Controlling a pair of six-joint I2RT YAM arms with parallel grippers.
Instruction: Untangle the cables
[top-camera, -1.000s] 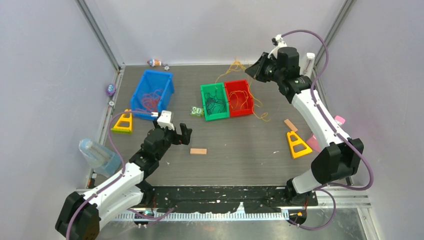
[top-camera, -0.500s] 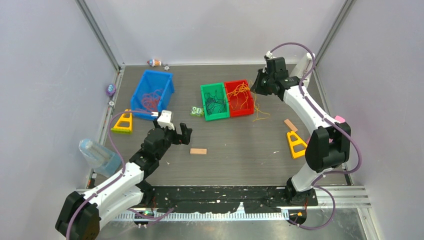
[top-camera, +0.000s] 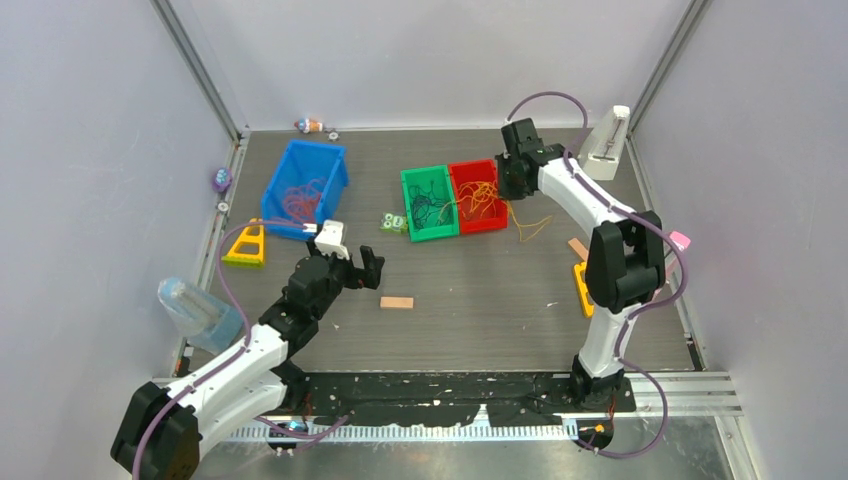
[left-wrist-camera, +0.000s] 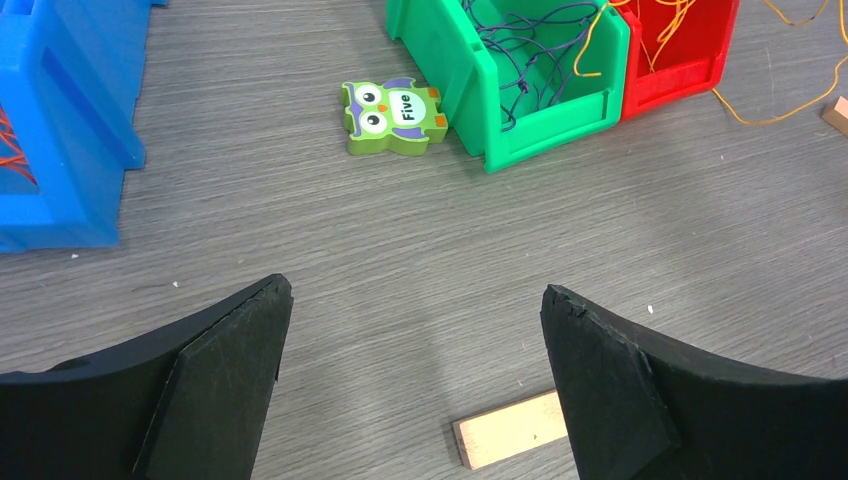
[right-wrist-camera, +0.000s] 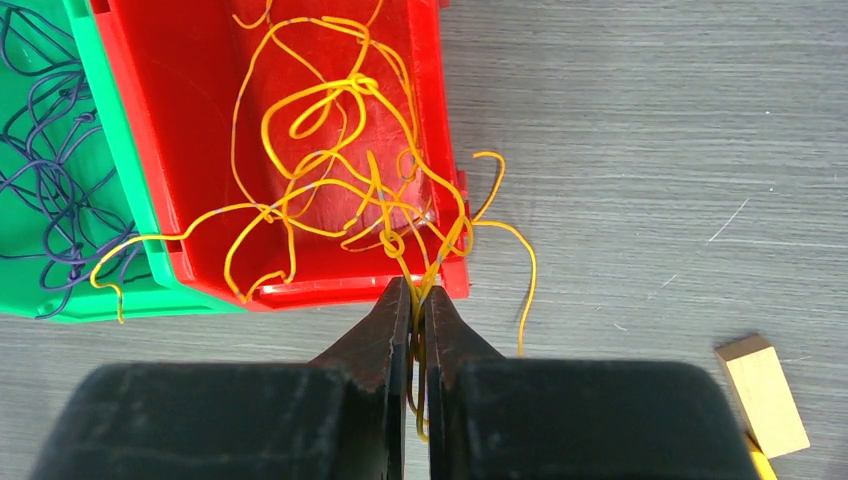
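1. The right pincer (right-wrist-camera: 417, 292) is pressed together on a bunch of yellow cables (right-wrist-camera: 385, 243) at the rim of the red bin (right-wrist-camera: 160, 130).
2. Most yellow loops lie inside that bin. One strand crosses into the green bin (right-wrist-camera: 60, 305), which holds the dark purple cables (right-wrist-camera: 50, 190).
3. The left pincer (left-wrist-camera: 415, 292) hangs spread wide above the tabletop (left-wrist-camera: 400, 230), holding nothing, near a wooden block (left-wrist-camera: 505, 430).

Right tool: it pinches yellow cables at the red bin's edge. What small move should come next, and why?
Probably shift the right tool a little inward over the red bin before releasing. It is shut on the yellow cables right at the rim, and some strands hang outside onto the table.
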